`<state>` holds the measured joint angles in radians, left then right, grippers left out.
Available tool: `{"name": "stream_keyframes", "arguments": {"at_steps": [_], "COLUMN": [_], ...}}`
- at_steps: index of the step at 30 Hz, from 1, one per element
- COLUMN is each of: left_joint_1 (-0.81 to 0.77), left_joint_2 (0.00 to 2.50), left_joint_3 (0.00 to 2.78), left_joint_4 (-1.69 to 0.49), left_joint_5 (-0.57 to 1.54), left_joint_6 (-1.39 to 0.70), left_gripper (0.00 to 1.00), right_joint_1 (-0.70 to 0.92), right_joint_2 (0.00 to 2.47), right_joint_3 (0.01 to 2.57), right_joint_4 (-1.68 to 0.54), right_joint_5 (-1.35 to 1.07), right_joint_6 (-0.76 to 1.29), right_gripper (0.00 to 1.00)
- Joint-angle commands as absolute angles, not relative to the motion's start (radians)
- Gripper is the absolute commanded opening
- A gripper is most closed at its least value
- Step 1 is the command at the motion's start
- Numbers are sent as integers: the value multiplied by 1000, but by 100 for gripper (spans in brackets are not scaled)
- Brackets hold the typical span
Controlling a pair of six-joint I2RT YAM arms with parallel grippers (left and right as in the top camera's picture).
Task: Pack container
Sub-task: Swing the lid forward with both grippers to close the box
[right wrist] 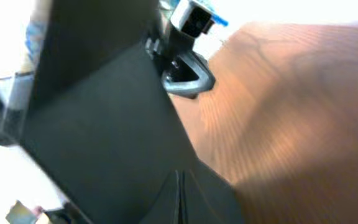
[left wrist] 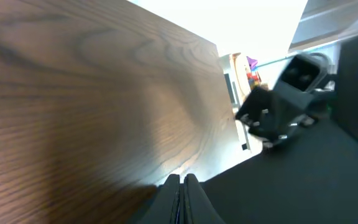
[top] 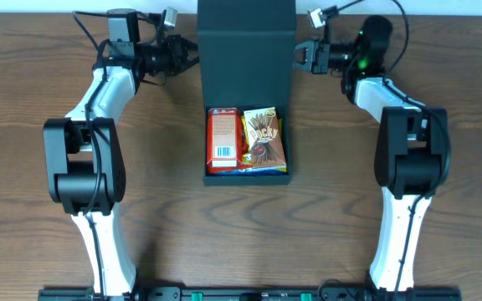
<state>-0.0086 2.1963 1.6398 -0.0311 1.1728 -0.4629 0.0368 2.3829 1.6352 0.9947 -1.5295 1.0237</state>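
The container sits mid-table, its lid flap lying open toward 12 o'clock; the left gripper at the flap's 9 o'clock edge and the right gripper at its 3 o'clock edge are both fully closed, with nothing visibly held. Likely risks: bare tips slipping off the flap, or uneven pushing skewing the box; inside, an orange-red carton and a Pocky pack might keep the lid from seating; whether they top the rim is unclear.

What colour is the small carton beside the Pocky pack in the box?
Orange-red small cardboard carton, white barcode panel; clearest in the overhead view.
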Motion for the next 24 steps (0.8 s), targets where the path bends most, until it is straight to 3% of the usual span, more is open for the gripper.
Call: {"name": "stream_keyframes", "arguments": {"at_steps": [1, 7, 19, 24], "left_joint_1": [-13, -15, -71, -71], "left_joint_2": [2124, 2038, 1999, 1998], "left_joint_3": [1660, 1660, 1660, 1660], "left_joint_4": [-30, -67, -461, -490], "left_joint_5": [1202, 1207, 1207, 1194], "left_joint_6": [-441, -422, -198, -179], "left_gripper": [6, 6, 6, 6], "right_joint_1": [42, 46, 134, 110], "right_joint_2": [2394, 2394, 2394, 2394], "right_joint_3": [1643, 1643, 1643, 1643], "right_joint_4": [1189, 1524, 1527, 1527], "right_joint_5": [-1560, -1559, -1559, -1559], "right_joint_6": [1455, 1802, 1803, 1803], "right_gripper": [1, 1, 2, 1]}}
